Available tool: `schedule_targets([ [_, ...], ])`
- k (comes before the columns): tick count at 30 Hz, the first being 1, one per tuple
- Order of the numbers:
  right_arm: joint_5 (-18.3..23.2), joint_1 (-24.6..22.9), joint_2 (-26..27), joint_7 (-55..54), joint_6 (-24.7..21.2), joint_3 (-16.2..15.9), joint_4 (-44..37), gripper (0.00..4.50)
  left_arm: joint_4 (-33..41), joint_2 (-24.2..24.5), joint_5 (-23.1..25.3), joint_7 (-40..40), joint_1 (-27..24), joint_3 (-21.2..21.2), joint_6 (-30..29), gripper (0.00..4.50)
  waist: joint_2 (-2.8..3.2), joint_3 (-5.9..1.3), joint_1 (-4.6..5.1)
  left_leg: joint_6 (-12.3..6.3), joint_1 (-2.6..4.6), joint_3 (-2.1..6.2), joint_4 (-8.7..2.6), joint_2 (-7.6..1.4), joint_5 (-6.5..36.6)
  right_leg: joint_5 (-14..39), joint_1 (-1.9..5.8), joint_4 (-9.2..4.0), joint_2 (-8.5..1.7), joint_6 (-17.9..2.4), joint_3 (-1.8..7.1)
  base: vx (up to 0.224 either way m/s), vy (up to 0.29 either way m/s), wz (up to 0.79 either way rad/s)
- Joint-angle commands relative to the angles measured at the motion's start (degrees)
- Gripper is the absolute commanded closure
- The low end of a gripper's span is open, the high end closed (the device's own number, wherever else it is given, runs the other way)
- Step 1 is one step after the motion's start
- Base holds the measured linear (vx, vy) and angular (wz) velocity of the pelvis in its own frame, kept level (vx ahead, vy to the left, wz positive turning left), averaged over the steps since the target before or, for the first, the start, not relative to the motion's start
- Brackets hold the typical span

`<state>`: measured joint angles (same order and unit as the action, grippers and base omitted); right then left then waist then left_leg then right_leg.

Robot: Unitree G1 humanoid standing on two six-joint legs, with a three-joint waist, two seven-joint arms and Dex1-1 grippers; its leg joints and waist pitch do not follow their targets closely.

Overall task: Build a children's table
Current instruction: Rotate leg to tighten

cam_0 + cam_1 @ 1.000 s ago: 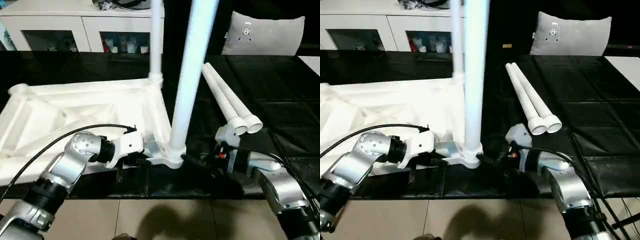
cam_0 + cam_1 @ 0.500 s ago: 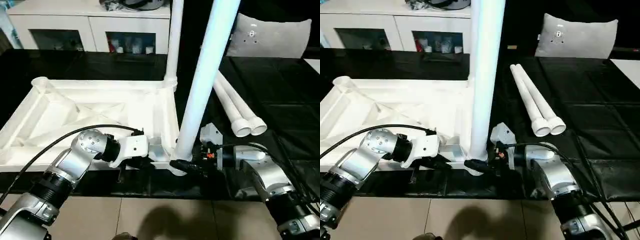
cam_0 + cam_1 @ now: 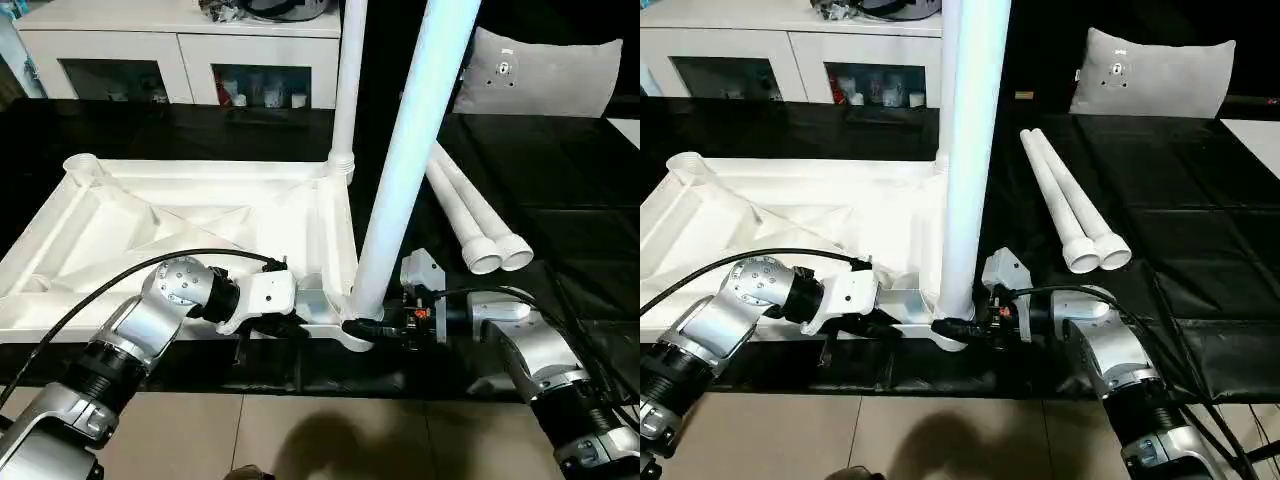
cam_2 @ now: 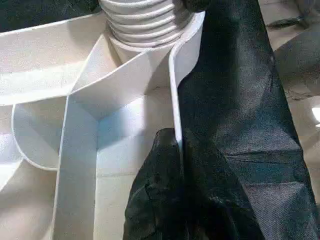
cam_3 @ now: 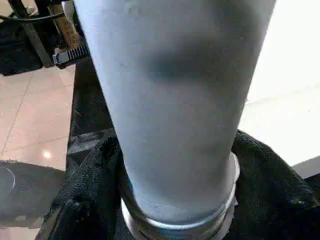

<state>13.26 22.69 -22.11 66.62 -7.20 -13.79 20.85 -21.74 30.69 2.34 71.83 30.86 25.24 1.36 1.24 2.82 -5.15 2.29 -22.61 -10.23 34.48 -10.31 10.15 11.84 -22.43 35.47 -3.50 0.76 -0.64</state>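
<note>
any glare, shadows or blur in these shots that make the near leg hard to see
Left eye view: the near leg looks bluish-white and washed out, its top cut off by the frame. Right eye view: a soft dark shadow lies on the beige floor below the table edge. Right wrist view: the leg sits very close and soft, with a dim smudge of shade across it. Left wrist view: the table top's ribs are unevenly lit, with no glare.

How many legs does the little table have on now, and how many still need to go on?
One leg already stands in the far corner of the upside-down table top. A second leg is upright in the near corner socket, with the right gripper shut round its base and the left gripper pinching the top's edge. Two spare legs lie on the black cloth, so two remain.
</note>
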Motion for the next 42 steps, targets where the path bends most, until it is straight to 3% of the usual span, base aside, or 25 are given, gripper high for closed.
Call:
schedule_targets([
  [1,0.0,-1.2,0.2,-0.1,-1.7,-0.3,0.0,1.75,0.0,0.1,0.7,1.2,0.4,0.6,0.4,4.50,0.48,-4.06,0.11,-1.30,1.83,0.67,-3.90,-2.63,10.2,-1.0,2.20,-2.94,-3.69,-16.7,1.25,0.000,0.000,0.00],
  [3,1.8,-2.8,1.9,-3.0,-5.6,0.8,-1.4,1.76,1.9,-1.4,-2.3,0.3,-0.3,-1.4,-4.4,4.50,0.68,-3.84,0.14,-0.92,1.90,0.60,-4.08,-2.67,10.9,0.0,2.04,-3.01,-3.57,-16.9,1.25,0.000,0.000,0.00],
  [5,2.0,-3.4,2.6,-4.4,-6.6,1.1,-1.9,1.76,2.7,-1.9,-3.0,-0.5,-0.6,-2.0,-6.1,4.50,0.66,-3.61,0.33,-0.15,1.97,0.73,-4.38,-2.68,12.9,2.4,1.99,-3.28,-3.61,-16.6,1.28,0.000,0.000,0.00],
  [8,0.8,-4.9,6.3,-13.2,-9.5,2.3,-2.9,1.77,5.8,-4.6,-4.9,-5.5,-1.2,-4.7,-13.3,4.50,0.83,-2.98,0.78,1.92,2.36,0.88,-5.00,-2.73,17.9,9.9,1.56,-3.90,-3.77,-15.6,1.54,0.000,0.000,0.00],
  [10,0.8,-5.2,9.7,-18.8,-11.4,3.4,-2.9,1.77,7.3,-6.8,-6.0,-9.0,-1.5,-6.1,-17.3,4.50,0.62,-2.83,1.52,3.31,2.35,1.20,-5.25,-2.53,20.5,15.2,1.51,-4.39,-3.97,-14.1,1.67,0.000,0.000,0.00],
  [13,1.4,-4.9,14.9,-26.0,-12.8,5.6,-2.0,1.78,7.9,-10.0,-4.9,-14.8,-1.6,-7.4,-20.6,4.50,0.55,-2.85,2.64,3.62,2.10,1.36,-5.34,-2.40,20.4,15.4,1.45,-4.62,-3.87,-13.1,1.60,0.000,0.000,0.00],
  [16,1.2,-4.3,19.2,-32.3,-12.8,7.7,-1.2,1.78,9.3,-12.9,-2.6,-20.3,-1.6,-7.9,-24.3,4.50,0.24,-2.89,3.21,2.53,1.82,1.29,-5.26,-2.27,18.7,14.3,1.58,-4.88,-3.78,-12.7,1.64,0.000,0.000,0.00],
  [17,1.2,-4.3,19.2,-32.3,-12.8,7.7,-1.2,1.78,9.3,-12.9,-2.6,-20.3,-1.6,-7.9,-24.3,4.50,0.39,-2.87,3.26,2.42,1.86,1.28,-5.28,-2.38,18.3,13.8,1.51,-4.80,-3.83,-12.8,1.70,0.000,0.000,0.00],
  [18,-0.2,-2.5,21.9,-39.4,-11.4,9.7,2.1,1.78,12.1,-16.4,-2.0,-24.8,-1.4,-8.5,-28.6,4.50,0.48,-2.97,3.31,2.44,1.83,1.20,-5.19,-2.38,17.3,12.8,1.55,-4.70,-3.82,-13.0,1.69,0.000,0.000,0.00],
  [20,-0.8,-0.8,23.7,-44.4,-10.3,11.5,5.0,1.78,14.9,-18.8,-1.9,-26.8,-1.5,-8.2,-31.2,4.50,0.37,-2.97,3.53,2.44,1.74,1.22,-5.15,-2.36,15.8,11.7,1.49,-4.66,-3.80,-13.7,1.63,0.000,0.000,0.00],
  [25,-2.1,0.4,24.2,-45.3,-9.6,11.9,5.9,1.78,17.1,-18.6,-1.2,-27.5,-2.8,-6.6,-30.1,4.50,0.20,-3.51,3.36,-0.40,1.34,0.92,-4.62,-2.15,9.8,1.6,2.27,-4.21,-3.50,-14.2,1.45,0.000,0.000,0.00],
  [26,-2.1,0.4,24.2,-45.3,-9.6,11.9,5.9,1.78,17.1,-18.6,-1.2,-27.5,-2.8,-6.6,-30.1,4.50,0.22,-3.50,3.26,-0.61,1.31,0.89,-4.59,-2.13,9.3,1.1,2.32,-4.14,-3.51,-14.2,1.46,0.000,0.000,0.00],
  [27,-2.8,0.6,24.1,-45.3,-8.5,12.0,6.5,1.22,16.6,-17.4,0.1,-27.4,-3.3,-6.0,-29.0,4.50,0.30,-3.47,3.05,-0.80,1.36,0.88,-4.63,-2.17,9.0,1.1,2.28,-4.16,-3.53,-14.1,1.44,0.000,0.000,0.00],
  [28,-2.8,0.6,24.1,-45.3,-8.5,12.0,6.5,1.08,16.6,-17.4,0.1,-27.4,-3.3,-6.0,-29.0,4.50,0.36,-3.43,3.03,-0.67,1.35,0.89,-4.69,-2.24,9.3,1.3,2.25,-4.19,-3.55,-14.1,1.44,0.000,0.000,0.00],
  [32,-2.7,0.8,23.8,-45.2,-7.8,13.0,6.9,0.74,15.9,-16.0,1.4,-27.5,-3.3,-6.0,-28.1,4.50,0.79,-3.58,3.01,0.51,1.63,0.99,-4.86,-2.41,11.1,2.8,2.19,-4.10,-3.47,-14.1,1.42,0.000,0.000,0.00],
  [34,-2.0,0.3,22.5,-43.6,-7.0,13.2,5.8,0.64,14.5,-14.6,1.5,-26.8,-3.0,-6.4,-26.1,4.50,0.68,-3.66,3.00,0.88,1.69,0.97,-4.85,-2.36,11.7,2.6,2.23,-4.16,-3.42,-13.7,1.40,0.000,0.000,0.00],
  [39,-1.7,-1.9,19.9,-38.7,-5.9,12.8,2.3,0.20,11.8,-12.5,1.3,-24.6,-2.5,-6.1,-22.1,4.50,0.41,-3.78,2.88,0.27,1.48,0.83,-4.64,-2.31,9.5,-0.7,2.37,-3.85,-3.42,-14.1,1.42,0.000,0.000,0.00],
  [42,-0.7,-4.7,16.2,-32.6,-4.1,11.9,-1.4,0.04,8.7,-10.8,1.1,-22.4,-1.9,-5.9,-18.5,4.50,0.51,-3.94,2.21,-0.66,1.61,0.81,-4.43,-2.38,8.3,-2.6,2.43,-3.71,-3.41,-13.7,1.40,0.000,0.000,0.00],
])
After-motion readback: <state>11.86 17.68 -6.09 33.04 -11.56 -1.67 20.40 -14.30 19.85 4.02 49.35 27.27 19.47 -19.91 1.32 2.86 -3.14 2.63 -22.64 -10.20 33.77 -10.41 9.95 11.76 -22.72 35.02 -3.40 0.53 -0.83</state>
